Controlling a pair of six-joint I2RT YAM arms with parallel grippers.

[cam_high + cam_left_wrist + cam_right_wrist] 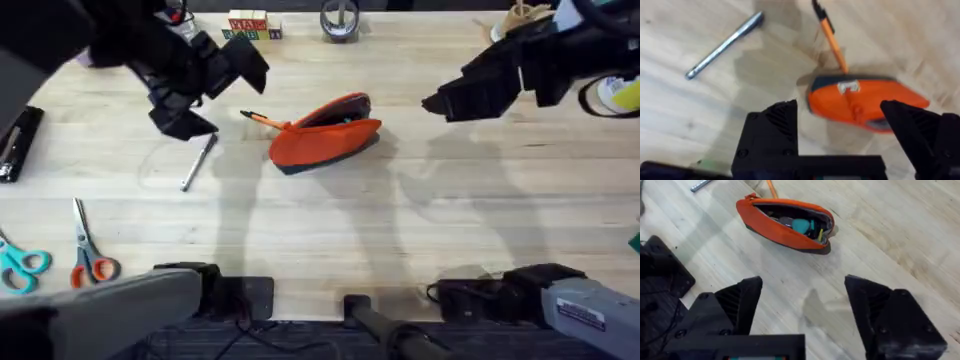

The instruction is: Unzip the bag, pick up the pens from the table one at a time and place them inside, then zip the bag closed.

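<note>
The orange bag [322, 135] lies mid-table with its zipper open; teal and yellow items show inside the bag [785, 222]. An orange pen [262, 120] pokes out from the bag's left end, dark tip pointing left; in the left wrist view this orange pen [832, 37] runs up from the bag [860, 100]. The silver pen [198, 162] lies on the table [300, 230] left of the bag, also the silver pen [722, 46]. My left gripper [205, 95] hovers open near the orange pen, its fingers [775, 125] wide apart. My right gripper [450, 100] hangs open to the bag's right.
Orange-handled scissors [90, 255] and teal-handled scissors [22, 265] lie at the front left. A black stapler-like object [18, 145] sits at the left edge. Letter blocks [245, 25] and a tape roll [340, 20] stand along the far edge.
</note>
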